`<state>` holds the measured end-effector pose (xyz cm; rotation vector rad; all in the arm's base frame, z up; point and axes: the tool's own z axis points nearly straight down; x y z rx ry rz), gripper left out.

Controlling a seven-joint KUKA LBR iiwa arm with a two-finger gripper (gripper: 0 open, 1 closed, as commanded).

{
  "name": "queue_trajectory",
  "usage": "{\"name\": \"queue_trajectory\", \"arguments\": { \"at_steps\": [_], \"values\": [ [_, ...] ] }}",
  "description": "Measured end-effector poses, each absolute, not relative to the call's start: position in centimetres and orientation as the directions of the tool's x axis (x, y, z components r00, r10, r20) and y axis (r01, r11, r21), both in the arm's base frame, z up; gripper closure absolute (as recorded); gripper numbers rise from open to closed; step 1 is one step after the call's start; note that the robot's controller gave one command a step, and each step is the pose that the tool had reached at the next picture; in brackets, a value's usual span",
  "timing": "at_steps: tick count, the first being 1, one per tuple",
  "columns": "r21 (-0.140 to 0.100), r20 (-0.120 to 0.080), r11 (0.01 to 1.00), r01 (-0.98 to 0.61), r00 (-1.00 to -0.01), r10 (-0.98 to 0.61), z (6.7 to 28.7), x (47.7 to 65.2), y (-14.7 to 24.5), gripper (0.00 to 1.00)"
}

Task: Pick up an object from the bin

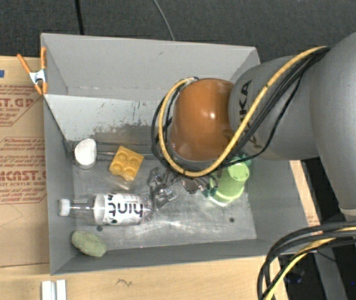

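You're looking at a yellow studded block (126,163) lying near a white round cap (85,152) toward the left. A grey-green lump (89,244) is sitting at the lower left corner, and a light green cup (231,181) is lying over on the right.

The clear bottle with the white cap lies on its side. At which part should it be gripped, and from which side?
Probably the labelled middle of the clear bottle, from straight above, closing across its width. It lies flat, long axis left to right, white cap at the left, so both long sides of the round barrel are open; the yellow block lies apart from it.
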<state>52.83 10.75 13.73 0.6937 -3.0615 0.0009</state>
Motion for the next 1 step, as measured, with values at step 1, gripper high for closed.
{"name": "queue_trajectory", "arguments": {
  "at_steps": [1],
  "values": [
    [-0.001,0.0,0.902,-0.431,-0.902,-0.431,14.94,52.89,10.76,1.0]
  ]
}}
